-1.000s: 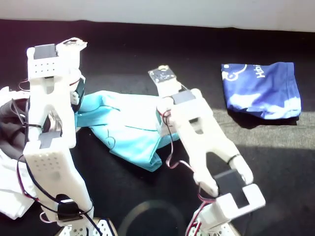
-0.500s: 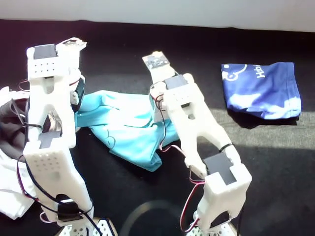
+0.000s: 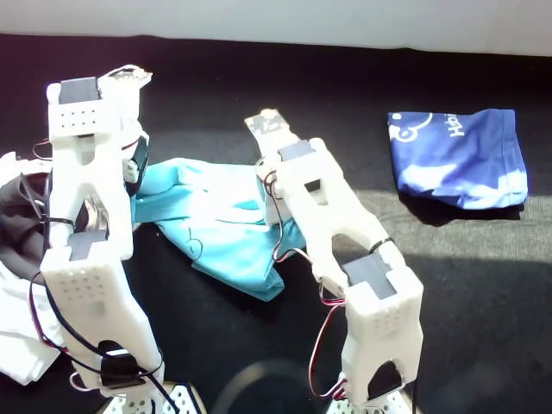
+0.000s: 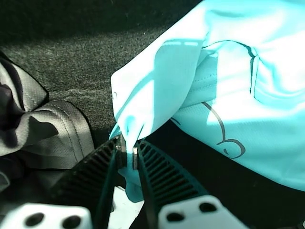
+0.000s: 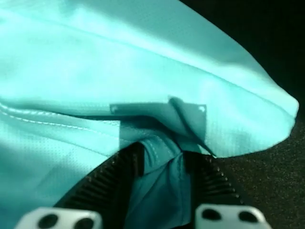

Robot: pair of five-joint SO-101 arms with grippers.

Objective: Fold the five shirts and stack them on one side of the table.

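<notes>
Left gripper, turquoise shirt, black table

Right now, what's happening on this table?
Both arms are on the turquoise shirt, which lies crumpled mid-table. The left hand is shut on one edge of it. The right hand is closing on a bunched fold at the other side. A blue shirt lies folded on the right side of the table. A heap of garments, white and dark, sits at the left edge.
</notes>
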